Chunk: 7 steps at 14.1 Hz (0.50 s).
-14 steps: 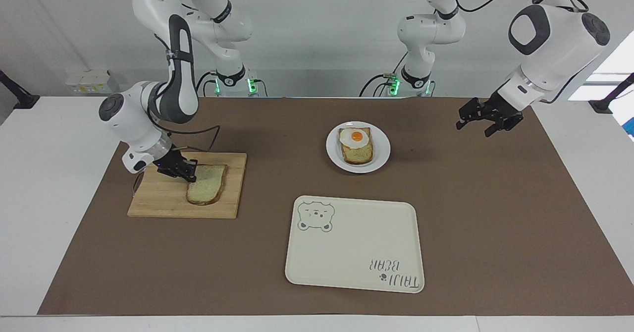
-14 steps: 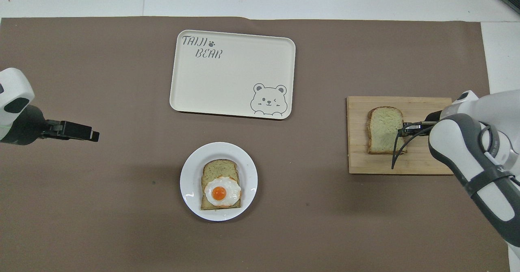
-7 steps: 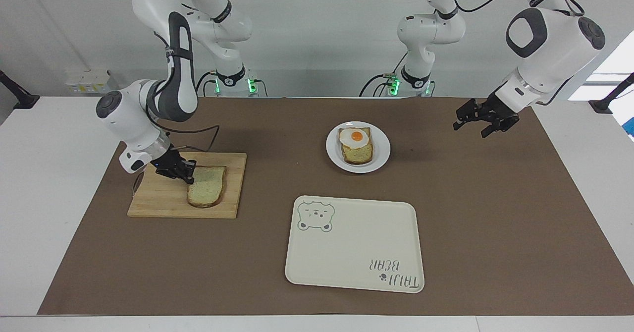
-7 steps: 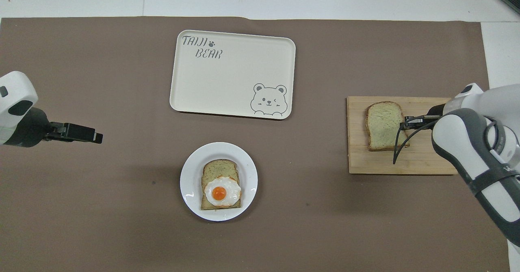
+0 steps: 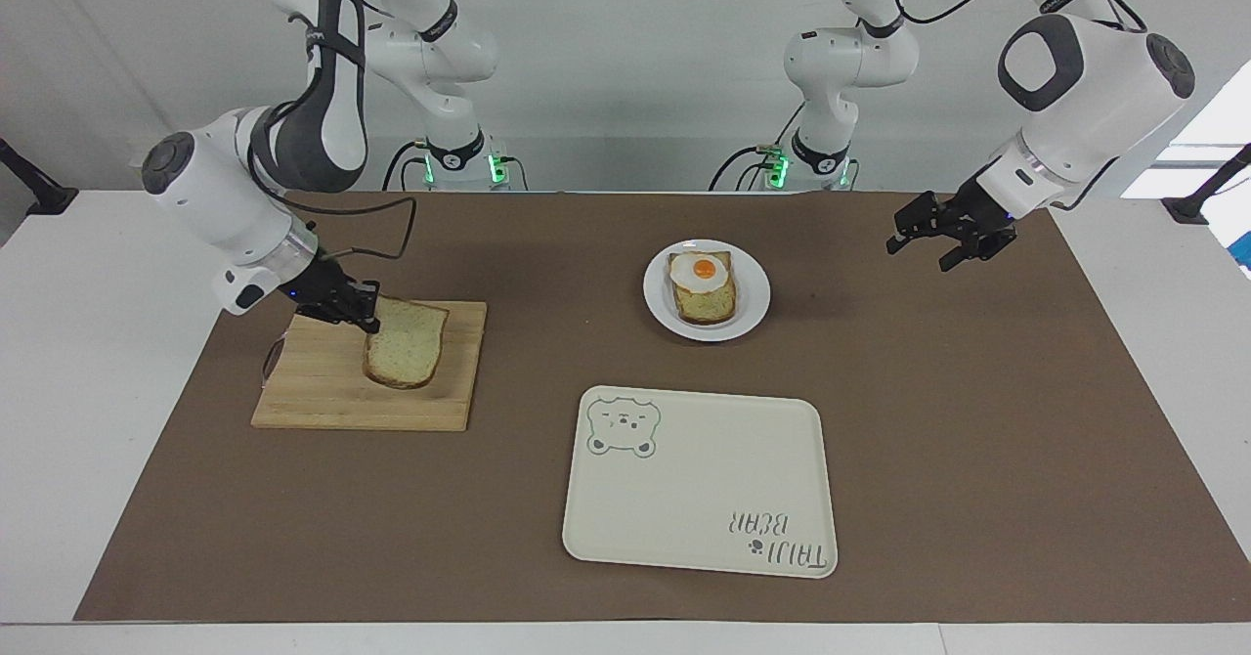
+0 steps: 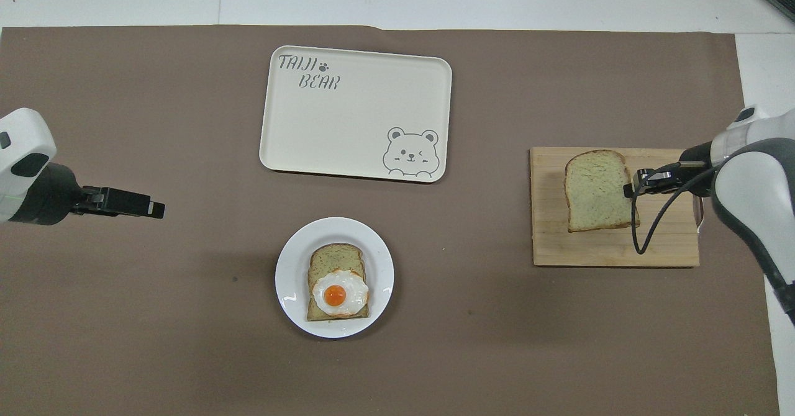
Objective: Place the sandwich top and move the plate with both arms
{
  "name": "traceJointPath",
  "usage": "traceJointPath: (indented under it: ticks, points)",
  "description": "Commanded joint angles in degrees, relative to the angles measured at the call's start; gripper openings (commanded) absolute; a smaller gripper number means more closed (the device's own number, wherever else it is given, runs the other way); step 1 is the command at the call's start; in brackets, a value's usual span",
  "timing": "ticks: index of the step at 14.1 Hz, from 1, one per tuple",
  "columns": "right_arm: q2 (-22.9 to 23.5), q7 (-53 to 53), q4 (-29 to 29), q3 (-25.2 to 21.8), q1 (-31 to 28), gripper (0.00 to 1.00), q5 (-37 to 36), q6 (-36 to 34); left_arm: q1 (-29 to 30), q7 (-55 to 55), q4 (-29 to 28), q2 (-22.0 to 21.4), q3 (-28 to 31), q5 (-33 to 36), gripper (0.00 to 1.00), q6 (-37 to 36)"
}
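One sandwich top [image 5: 405, 346] edge hidden by right fingers [image 5: 369, 314]

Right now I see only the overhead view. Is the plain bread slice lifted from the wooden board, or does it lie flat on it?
Observer: The facing view shows it lifted off the board. The right pincer is shut on the edge of the bread slice, and that end is raised above the wooden board. The slice hangs tilted. Its low end is clear of the board too.
Operator: And the left pincer? I see it only from the side. Is it open?
Observer: Yes, its fingers stand apart. The left pincer hovers above the brown mat, apart from the plate, and that arm waits.
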Motion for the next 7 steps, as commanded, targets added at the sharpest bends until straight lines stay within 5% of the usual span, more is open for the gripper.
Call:
traceJointPath:
  ticks: [1, 4, 7]
  points:
    - [0.0, 0.8, 2.5, 1.3, -0.2, 0.0, 6.2, -6.2, 1.3, 2.5, -2.7, -2.3, -0.1, -1.4, 1.0, 0.9]
    - [-0.3, 3.7, 2.4, 4.1, 1.4, 0.0, 10.7, -6.8, 2.0, 4.0, -4.5, -3.4, -0.1, -1.5, 1.0, 1.0]
    - [-0.6, 11.0, 1.8, 4.7, 9.2, 0.0, 10.7, -4.4, 1.2, 4.4, -6.0, -4.3, -0.2, -1.6, 1.0, 1.4]
